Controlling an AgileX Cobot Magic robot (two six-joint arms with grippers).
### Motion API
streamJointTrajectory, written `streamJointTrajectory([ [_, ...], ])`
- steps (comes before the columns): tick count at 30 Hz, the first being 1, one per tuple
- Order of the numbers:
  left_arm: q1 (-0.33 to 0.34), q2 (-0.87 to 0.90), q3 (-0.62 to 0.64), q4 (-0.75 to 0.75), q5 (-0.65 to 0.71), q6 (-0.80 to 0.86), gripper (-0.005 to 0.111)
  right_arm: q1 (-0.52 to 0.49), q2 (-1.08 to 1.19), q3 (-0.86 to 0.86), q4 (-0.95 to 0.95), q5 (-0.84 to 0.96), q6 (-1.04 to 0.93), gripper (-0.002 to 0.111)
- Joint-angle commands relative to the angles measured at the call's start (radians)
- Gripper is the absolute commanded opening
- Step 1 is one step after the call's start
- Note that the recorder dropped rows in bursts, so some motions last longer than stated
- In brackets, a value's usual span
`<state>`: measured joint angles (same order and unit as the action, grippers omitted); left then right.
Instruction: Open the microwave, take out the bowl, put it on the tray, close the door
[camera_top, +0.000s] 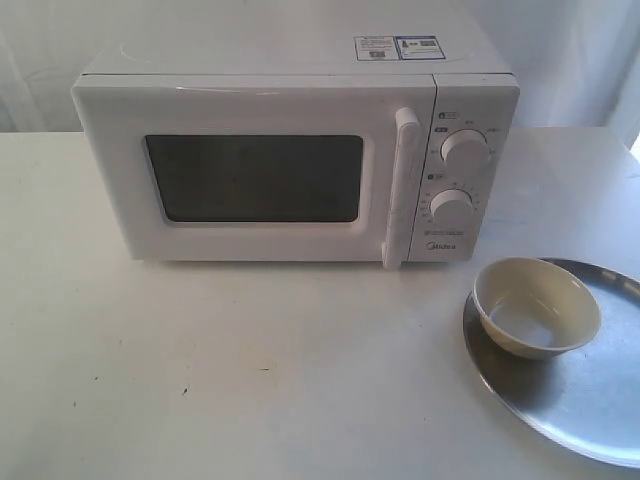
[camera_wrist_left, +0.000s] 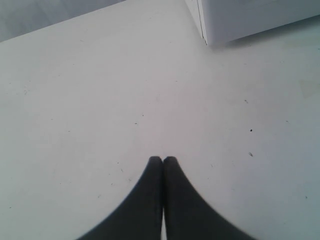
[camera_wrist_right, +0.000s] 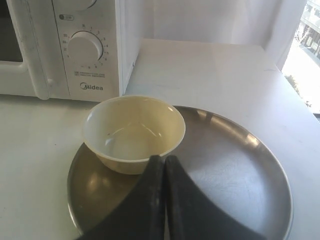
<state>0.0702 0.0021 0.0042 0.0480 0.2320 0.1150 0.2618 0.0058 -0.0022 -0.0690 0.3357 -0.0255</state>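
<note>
The white Midea microwave (camera_top: 290, 150) stands at the back of the table, and its door (camera_top: 250, 175) with the dark window and tall vertical handle (camera_top: 400, 190) sits flush against the body. The cream bowl (camera_top: 537, 306) (camera_wrist_right: 133, 132) rests upright on the left part of the silver tray (camera_top: 590, 390) (camera_wrist_right: 235, 170), at the table's front right. My right gripper (camera_wrist_right: 164, 159) is shut with nothing in it, its tips above the tray just short of the bowl. My left gripper (camera_wrist_left: 163, 160) is shut and empty over bare table, well short of the microwave's corner (camera_wrist_left: 220, 20). Neither gripper shows in the exterior view.
Two round knobs (camera_top: 465, 150) sit on the microwave's right panel. The white table (camera_top: 250, 370) stretches in front of the microwave. A white curtain hangs behind, and a bright window edge (camera_wrist_right: 307, 45) lies beyond the table's far side in the right wrist view.
</note>
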Motion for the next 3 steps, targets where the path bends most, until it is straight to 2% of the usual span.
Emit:
streamJointTrajectory([
  [1, -0.001, -0.002, -0.004, -0.003, 0.001, -0.006, 0.000, -0.004, -0.006, 0.002, -0.009, -0.001, -0.006, 0.000],
  [3, -0.001, -0.002, -0.004, -0.003, 0.001, -0.006, 0.000, -0.004, -0.006, 0.002, -0.009, -0.001, -0.006, 0.000],
])
